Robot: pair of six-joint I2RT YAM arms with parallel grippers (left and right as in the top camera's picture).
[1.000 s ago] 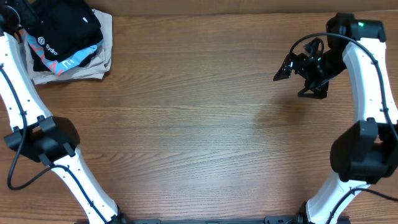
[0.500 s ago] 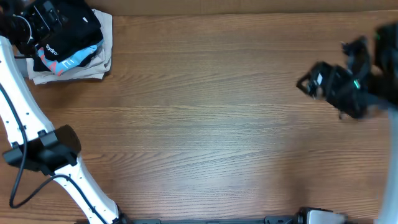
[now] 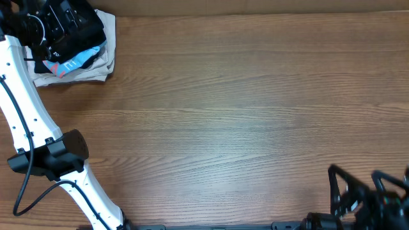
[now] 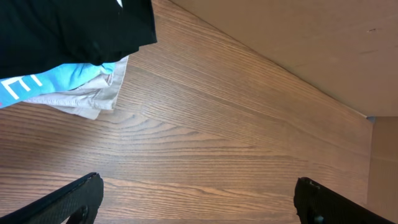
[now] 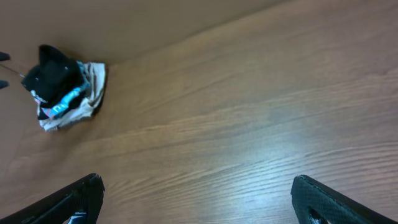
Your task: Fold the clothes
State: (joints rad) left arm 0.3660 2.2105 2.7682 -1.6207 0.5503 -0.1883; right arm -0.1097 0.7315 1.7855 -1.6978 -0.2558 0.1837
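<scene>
The black garment (image 3: 91, 29) with white lettering lies on top of a clothes pile at the table's far left corner. It also shows in the left wrist view (image 4: 68, 31) and, small, in the right wrist view (image 5: 55, 73). My left gripper (image 3: 56, 19) hovers over the pile's left part, open and empty (image 4: 199, 202), fingers spread wide over bare wood. My right gripper (image 3: 355, 188) is at the front right corner, open and empty (image 5: 199, 202), far from the pile.
Under the black garment lie a light blue shirt (image 4: 59, 78) with lettering and beige fabric (image 4: 90, 102). A brown wall (image 4: 298, 43) borders the table's far edge. Wooden tabletop (image 3: 223, 115) spans the middle.
My right arm has swung from the far right side down to the front right corner. My left gripper has shifted a little over the pile.
</scene>
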